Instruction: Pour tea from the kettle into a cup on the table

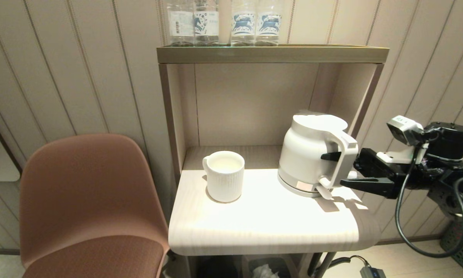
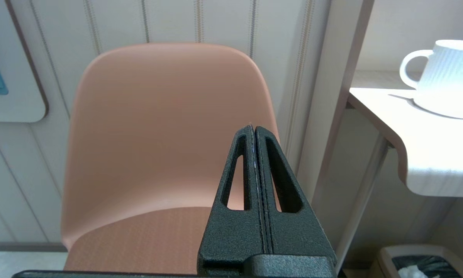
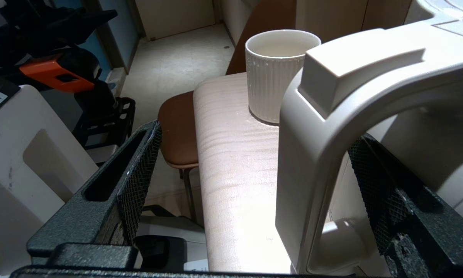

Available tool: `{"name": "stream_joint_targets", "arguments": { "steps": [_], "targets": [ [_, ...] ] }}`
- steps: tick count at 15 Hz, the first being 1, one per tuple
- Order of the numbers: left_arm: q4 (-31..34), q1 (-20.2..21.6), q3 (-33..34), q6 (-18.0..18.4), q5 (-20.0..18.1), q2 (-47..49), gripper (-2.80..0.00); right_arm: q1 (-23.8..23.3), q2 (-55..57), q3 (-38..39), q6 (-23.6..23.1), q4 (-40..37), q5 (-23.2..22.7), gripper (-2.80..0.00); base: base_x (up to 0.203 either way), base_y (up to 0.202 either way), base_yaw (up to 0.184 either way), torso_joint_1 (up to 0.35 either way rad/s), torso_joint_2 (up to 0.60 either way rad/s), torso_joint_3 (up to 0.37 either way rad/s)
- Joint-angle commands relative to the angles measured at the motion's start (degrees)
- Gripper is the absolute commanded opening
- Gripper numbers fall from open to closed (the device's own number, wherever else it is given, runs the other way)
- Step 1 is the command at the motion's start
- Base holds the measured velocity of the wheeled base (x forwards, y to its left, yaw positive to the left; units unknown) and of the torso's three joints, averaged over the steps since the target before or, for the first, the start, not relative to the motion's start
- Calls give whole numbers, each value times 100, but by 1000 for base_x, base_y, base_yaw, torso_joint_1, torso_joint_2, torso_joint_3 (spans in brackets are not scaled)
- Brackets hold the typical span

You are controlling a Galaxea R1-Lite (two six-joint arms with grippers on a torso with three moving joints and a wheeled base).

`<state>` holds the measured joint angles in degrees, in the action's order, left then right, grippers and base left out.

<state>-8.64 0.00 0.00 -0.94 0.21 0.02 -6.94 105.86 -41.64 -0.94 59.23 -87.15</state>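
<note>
Right claw stands wide open astride the kettle's handle, gripping nothing. Kettle sits upright at the bench's right, well apart from the cup on its left. This looks like the grasping stage; closing on the handle should come next. Left claw is parked, closed and empty.

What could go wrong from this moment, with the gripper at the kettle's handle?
1. The right gripper is open around the kettle handle, which sits nearer one finger; closing may push the kettle sideways.
2. The cup appears to hold pale liquid already, so pouring might overfill it.
3. The kettle stands near the table edge, so a nudge may tip it off.
</note>
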Motion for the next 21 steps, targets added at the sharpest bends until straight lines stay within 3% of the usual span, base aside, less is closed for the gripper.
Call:
{"name": "stream_joint_targets", "arguments": {
  "steps": [1, 15, 21],
  "targets": [
    [-6, 0, 0, -3, -3, -2, -280, -70, -56, 51, -12, 36, -280, 0, 0, 0, 0, 0, 0, 0],
    [-6, 0, 0, -8, -3, -2, -280, -863, -434, 209, -47, 80, -280, 0, 0, 0, 0, 0, 0, 0],
    [-6, 0, 0, -3, -3, -2, -280, -953, -1039, 563, -56, 80, -280, 0, 0, 0, 0, 0, 0, 0]
  ]
}}
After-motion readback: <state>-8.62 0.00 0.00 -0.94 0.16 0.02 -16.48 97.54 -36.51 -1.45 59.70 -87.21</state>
